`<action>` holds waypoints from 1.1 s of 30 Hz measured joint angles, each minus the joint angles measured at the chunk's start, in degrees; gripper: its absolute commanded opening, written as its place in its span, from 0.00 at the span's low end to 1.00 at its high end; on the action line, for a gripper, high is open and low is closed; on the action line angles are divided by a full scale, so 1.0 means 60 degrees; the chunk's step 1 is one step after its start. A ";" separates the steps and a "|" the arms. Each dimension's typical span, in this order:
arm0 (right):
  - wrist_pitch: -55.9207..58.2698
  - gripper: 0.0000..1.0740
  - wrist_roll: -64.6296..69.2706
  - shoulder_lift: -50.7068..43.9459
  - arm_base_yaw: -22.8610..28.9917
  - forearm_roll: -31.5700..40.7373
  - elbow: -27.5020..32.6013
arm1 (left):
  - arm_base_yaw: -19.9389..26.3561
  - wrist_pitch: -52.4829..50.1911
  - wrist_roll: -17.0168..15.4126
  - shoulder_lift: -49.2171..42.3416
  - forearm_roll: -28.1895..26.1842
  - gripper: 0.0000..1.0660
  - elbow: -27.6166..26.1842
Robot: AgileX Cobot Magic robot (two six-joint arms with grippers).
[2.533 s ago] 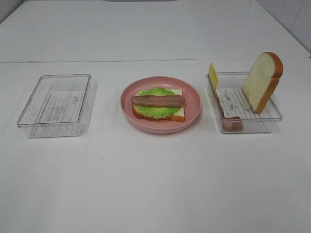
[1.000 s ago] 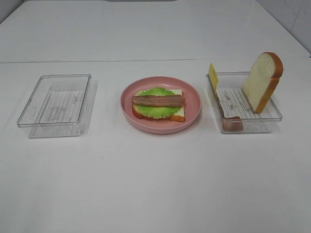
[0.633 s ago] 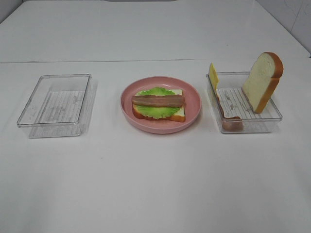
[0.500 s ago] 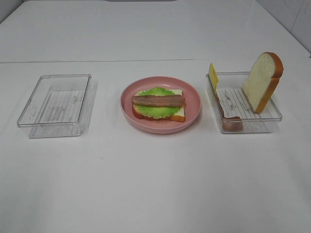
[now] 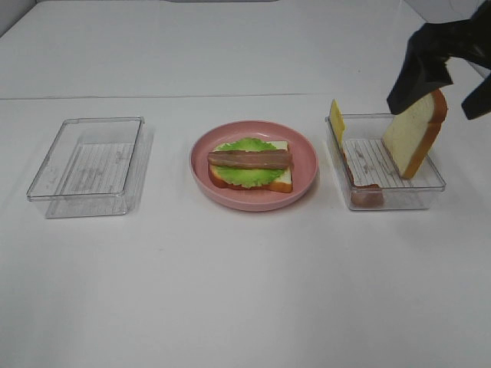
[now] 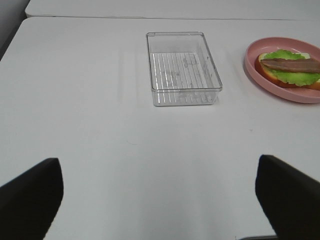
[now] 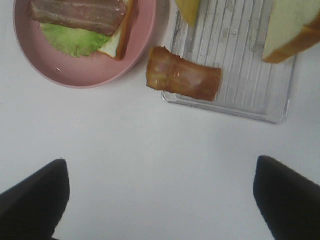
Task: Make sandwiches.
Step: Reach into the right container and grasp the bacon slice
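Now | white table seamed across | left pincer spread | right pincer spread over bread slice

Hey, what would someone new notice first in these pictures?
The pink plate in the middle, holding a half-built sandwich: bread, green lettuce, bacon on top. To its right, a bread slice stands on edge in a clear tray, with the dark right hand hanging open just above it.
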 measured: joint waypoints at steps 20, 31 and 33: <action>-0.0334 0.83 0.1041 0.3104 0.1070 -0.0716 -0.2464 | 0.0000 0.0000 0.0000 0.0000 0.0000 0.92 0.0000; -0.0640 0.83 0.0831 0.4288 0.1070 -0.0458 -0.2464 | 0.0000 0.0000 0.0000 0.0000 0.0000 0.92 0.0000; -0.0649 0.83 0.0802 0.4383 0.1070 -0.0449 -0.2464 | 0.0000 0.0000 0.0000 0.0000 0.0000 0.92 0.0000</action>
